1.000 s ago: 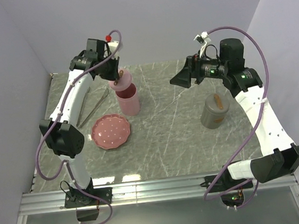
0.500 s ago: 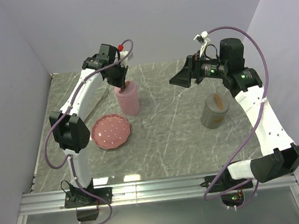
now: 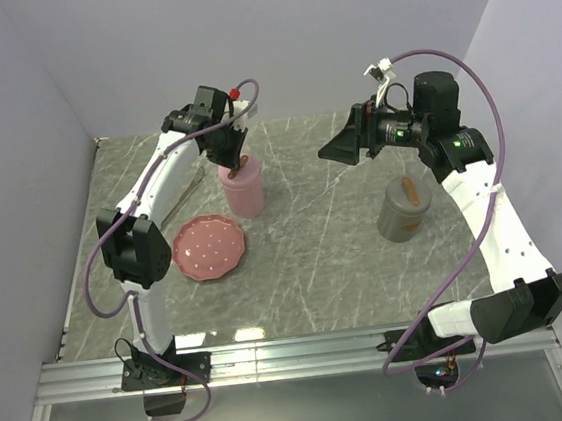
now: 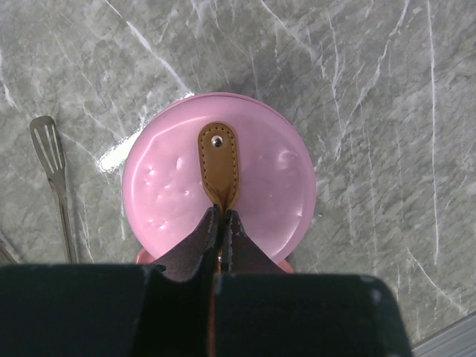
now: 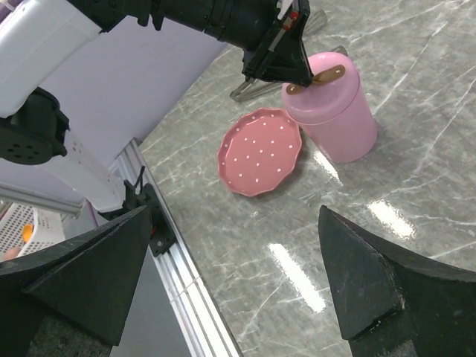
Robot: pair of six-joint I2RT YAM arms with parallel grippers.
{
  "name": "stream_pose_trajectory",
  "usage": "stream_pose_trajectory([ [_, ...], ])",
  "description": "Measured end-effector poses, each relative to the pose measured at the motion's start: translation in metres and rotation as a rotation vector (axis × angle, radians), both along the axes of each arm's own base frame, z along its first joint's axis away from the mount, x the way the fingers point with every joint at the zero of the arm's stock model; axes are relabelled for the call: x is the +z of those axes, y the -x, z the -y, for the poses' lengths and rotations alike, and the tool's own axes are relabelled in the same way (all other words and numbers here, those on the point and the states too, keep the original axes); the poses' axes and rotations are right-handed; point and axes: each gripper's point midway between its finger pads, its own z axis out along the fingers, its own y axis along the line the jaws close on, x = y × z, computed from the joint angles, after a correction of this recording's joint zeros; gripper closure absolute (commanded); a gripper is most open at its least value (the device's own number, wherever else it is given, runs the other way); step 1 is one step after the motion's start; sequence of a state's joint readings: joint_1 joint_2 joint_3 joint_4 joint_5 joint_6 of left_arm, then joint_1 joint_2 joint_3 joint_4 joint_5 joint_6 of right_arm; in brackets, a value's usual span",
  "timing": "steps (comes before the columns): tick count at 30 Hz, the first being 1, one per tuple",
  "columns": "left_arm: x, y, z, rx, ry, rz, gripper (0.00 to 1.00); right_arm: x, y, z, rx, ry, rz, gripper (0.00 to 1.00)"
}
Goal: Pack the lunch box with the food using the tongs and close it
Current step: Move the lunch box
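The pink cylindrical lunch box (image 3: 244, 196) stands at the back left of the table, with its pink lid (image 4: 260, 178) resting on top. My left gripper (image 4: 221, 213) is shut on the middle of the lid's brown strap (image 4: 218, 156), directly above the box (image 5: 338, 123). The silvery tongs (image 4: 46, 141) lie on the table left of the box, mostly hidden under my left arm. The pink dotted plate (image 3: 208, 246) has nothing on it. The food is out of view. My right gripper (image 5: 234, 223) hangs open and empty high over the middle of the table.
A grey round container (image 3: 402, 210) with a brown strap on its lid stands at the right, under my right arm. The metal rail (image 3: 296, 350) runs along the near edge. Walls close the table in at the left and back.
My left gripper has moved right and down with the lid. The lid hung tilted over the open box before; now it sits on the box. My right arm has not moved.
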State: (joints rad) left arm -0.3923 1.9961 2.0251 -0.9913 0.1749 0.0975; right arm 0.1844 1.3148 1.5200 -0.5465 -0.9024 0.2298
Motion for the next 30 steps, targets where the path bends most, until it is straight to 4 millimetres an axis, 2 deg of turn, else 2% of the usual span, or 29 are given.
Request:
stream_pose_trajectory([
  [11, -0.007, 0.002, 0.002, -0.019, -0.017, 0.019, 1.0, -0.001, -0.001, 0.002, -0.002, 0.008, 0.007, 0.0],
  [20, -0.008, 0.008, 0.012, -0.067, -0.015, 0.04, 1.0, -0.013, -0.007, 0.013, -0.026, 0.035, -0.017, 0.0],
  [30, -0.008, 0.036, 0.038, -0.169, 0.006, -0.004, 1.0, -0.018, -0.007, 0.016, -0.028, 0.048, -0.03, 0.0],
])
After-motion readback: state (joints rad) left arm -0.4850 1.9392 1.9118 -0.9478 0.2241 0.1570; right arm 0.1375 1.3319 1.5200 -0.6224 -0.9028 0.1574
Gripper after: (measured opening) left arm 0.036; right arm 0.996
